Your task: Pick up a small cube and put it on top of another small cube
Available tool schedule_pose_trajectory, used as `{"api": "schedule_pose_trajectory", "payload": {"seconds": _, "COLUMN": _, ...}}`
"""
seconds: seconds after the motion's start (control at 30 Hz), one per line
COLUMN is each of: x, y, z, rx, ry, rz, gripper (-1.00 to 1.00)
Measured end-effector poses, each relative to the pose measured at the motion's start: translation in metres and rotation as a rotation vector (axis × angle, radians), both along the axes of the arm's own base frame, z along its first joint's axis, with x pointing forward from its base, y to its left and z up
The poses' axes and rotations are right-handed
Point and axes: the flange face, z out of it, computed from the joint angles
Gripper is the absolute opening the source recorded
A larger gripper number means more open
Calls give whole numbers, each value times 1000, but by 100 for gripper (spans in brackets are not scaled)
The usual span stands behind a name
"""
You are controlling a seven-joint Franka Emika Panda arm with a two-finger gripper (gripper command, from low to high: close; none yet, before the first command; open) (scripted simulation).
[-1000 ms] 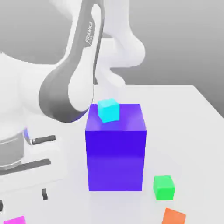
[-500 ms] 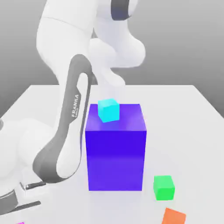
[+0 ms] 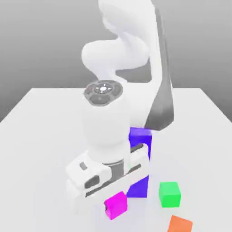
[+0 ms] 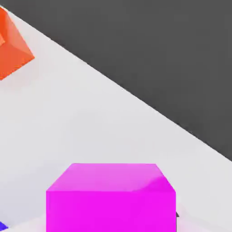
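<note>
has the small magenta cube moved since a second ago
Yes. The small magenta cube was at the exterior view's bottom left corner; now it sits under the end effector, much nearer the small green cube, which stayed put.

We find the small cube [image 3: 116,205], a plain bright magenta block with flat, unmarked faces, at the near edge of the scene, towards the exterior view's left of the green cube [image 3: 170,194] and the orange cube [image 3: 180,224]. It sits just below the gripper [image 3: 113,199], tilted slightly, and whether it rests on the table [image 3: 41,118] we cannot tell. In the hand view the small cube [image 4: 111,197] shows close up, its top face and one side face visible, both uniform magenta.
</note>
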Motion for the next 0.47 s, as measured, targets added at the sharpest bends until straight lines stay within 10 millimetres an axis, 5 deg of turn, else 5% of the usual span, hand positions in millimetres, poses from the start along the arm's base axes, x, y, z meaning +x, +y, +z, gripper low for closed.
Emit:
{"api": "schedule_pose_trajectory", "payload": {"seconds": 0.17, "x": -72, "y": 107, "z": 18, "rx": -25, "ry": -50, "rz": 229, "gripper": -100}}
{"api": "schedule_pose_trajectory", "payload": {"seconds": 0.33, "x": -76, "y": 102, "z": -29, "rx": -31, "ry": -59, "rz": 217, "gripper": -100}}
{"api": "schedule_pose_trajectory", "payload": {"seconds": 0.37, "x": -77, "y": 102, "z": -37, "rx": -31, "ry": -59, "rz": 216, "gripper": 100}}
{"api": "schedule_pose_trajectory", "payload": {"seconds": 0.47, "x": -77, "y": 102, "z": -37, "rx": -31, "ry": -59, "rz": 216, "gripper": 100}}
